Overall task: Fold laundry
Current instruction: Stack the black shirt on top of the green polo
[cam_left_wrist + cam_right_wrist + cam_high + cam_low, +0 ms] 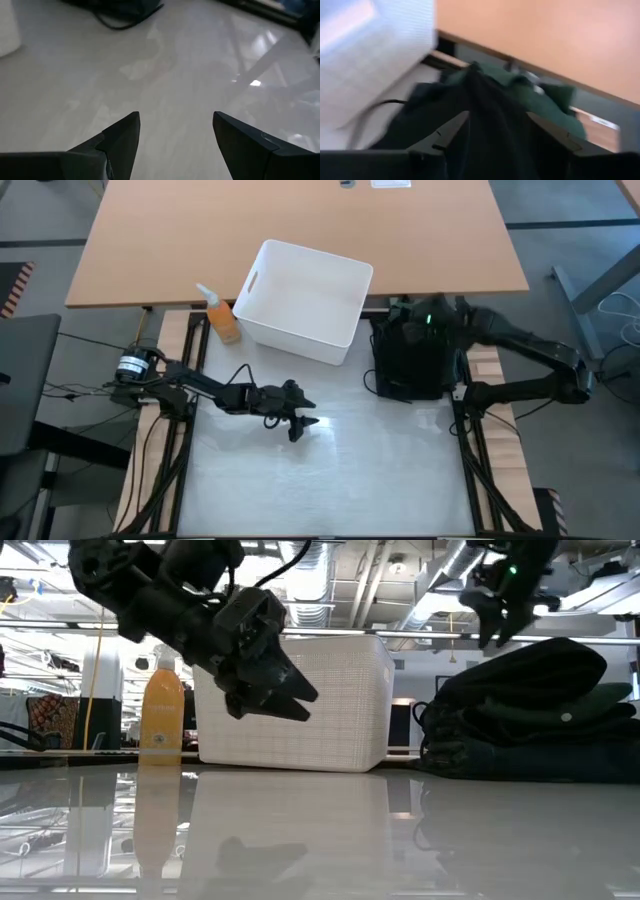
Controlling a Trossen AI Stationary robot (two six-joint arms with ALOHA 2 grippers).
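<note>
Since nothing is spread out for folding yet, the job right now looks like pulling one garment off the pile. Nearest the front, the left gripper (303, 423) hangs over the bare middle of the worktop (330, 480) with its fingers spread wide and nothing between them. Further back on the right, the laundry (410, 360) sits as a dark heap just beside the white bin (300, 300), with a black garment (535, 95) on top. The right gripper (497, 622) hovers just above that heap, fingers parted, holding nothing as far as I can tell. My advice: pinch only the top layer, lift straight up, then drag it onto the open middle so the left one can help.
</note>
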